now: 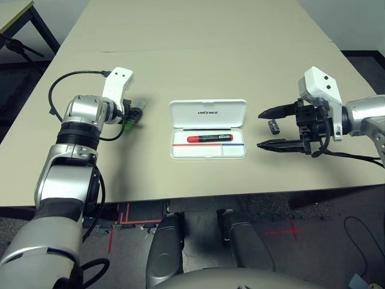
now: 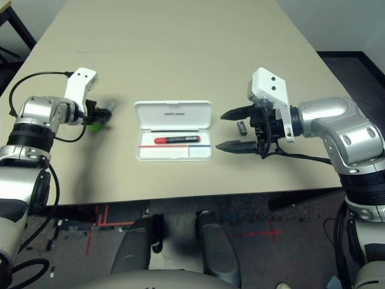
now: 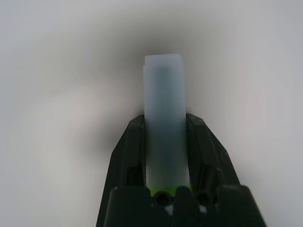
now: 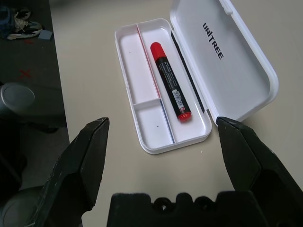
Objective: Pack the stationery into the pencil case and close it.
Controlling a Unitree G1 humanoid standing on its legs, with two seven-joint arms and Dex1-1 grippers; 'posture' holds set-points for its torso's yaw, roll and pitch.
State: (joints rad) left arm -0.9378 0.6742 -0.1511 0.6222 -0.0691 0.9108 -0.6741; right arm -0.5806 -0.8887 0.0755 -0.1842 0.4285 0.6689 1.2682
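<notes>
Stationery is partly packed: the red marker [image 4: 170, 80] lies inside the open pencil case [image 1: 207, 129]; the pale-green stick [image 3: 164, 118] sits clamped between the left hand [image 3: 164, 137] fingers, beside the case; the right hand [image 1: 274, 128] waits spread wide, black-and-silver piece [image 1: 273, 126] between its fingers; next, likely lifting the stick over the case.

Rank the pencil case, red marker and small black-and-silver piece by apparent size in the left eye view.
1. Pencil case, lid open, clearly largest.
2. Red marker, lying inside it.
3. Black-and-silver piece on the table, smallest.
</notes>
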